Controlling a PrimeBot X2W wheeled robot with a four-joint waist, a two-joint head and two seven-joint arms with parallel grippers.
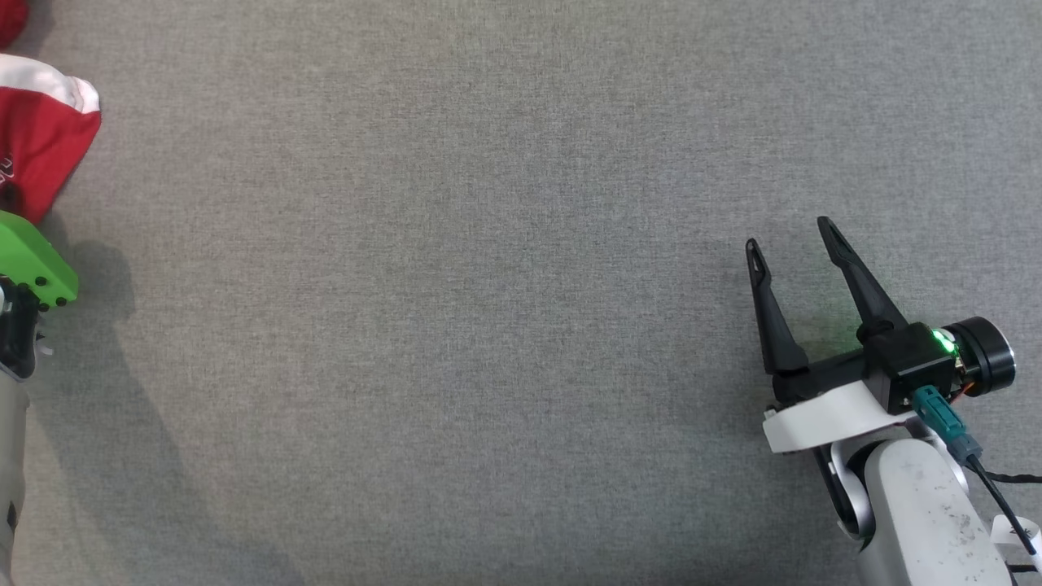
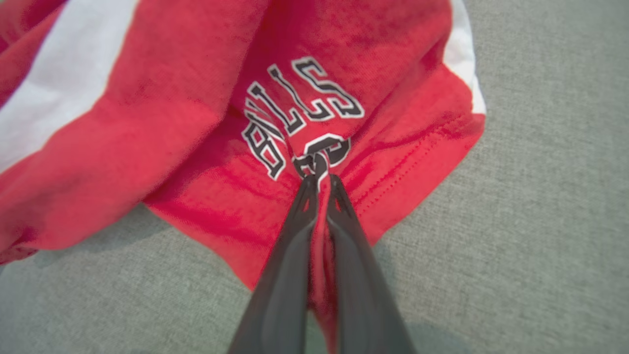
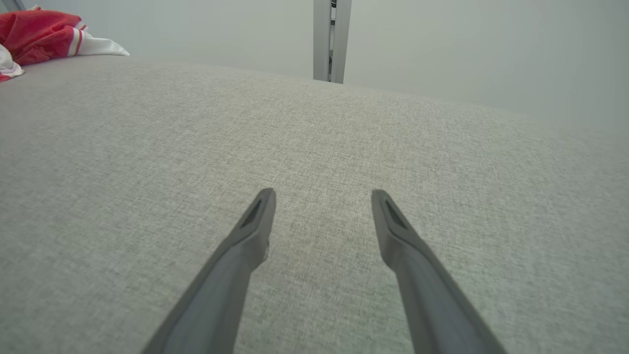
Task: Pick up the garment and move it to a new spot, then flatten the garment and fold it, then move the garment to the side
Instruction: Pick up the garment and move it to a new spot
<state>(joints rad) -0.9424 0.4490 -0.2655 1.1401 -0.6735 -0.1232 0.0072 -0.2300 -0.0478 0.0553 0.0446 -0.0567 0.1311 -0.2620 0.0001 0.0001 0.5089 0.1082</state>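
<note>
Black block letters edged in white run across the red garment (image 2: 162, 123) in the left wrist view, right way up and tilted. They seem to spell "BULLS", though a crease swallows part of the second letter. Below the word sits a rounded black-and-white figure, perhaps a numeral. It is bunched into a fold and cannot be read. A broad white stripe crosses the cloth at the upper left of that view, and a white band edges the hem at the upper right.

The left gripper (image 2: 319, 183) is clamped on the garment. Its two dark fingers are pressed nearly together, with a ridge of red fabric pinched between the tips right at the unreadable figure. More red cloth shows in the narrow slot between the fingers lower down.

In the head view the garment (image 1: 41, 146) lies at the far left edge of the grey woven surface (image 1: 488, 325), cut off by the frame. Just below it are a bright green wrist housing (image 1: 32, 268) and a pale forearm (image 1: 12, 456). The left fingers themselves are out of frame there.

The right gripper (image 1: 788, 233) is at the lower right, well apart from the garment. Its fingers are spread wide with nothing between them. Its own camera shows the same gap (image 3: 322, 194) over bare grey weave. The garment (image 3: 44, 34) is a small red-and-white heap at the far upper left. A grey metal post (image 3: 331, 39) stands beyond the surface's far edge.
</note>
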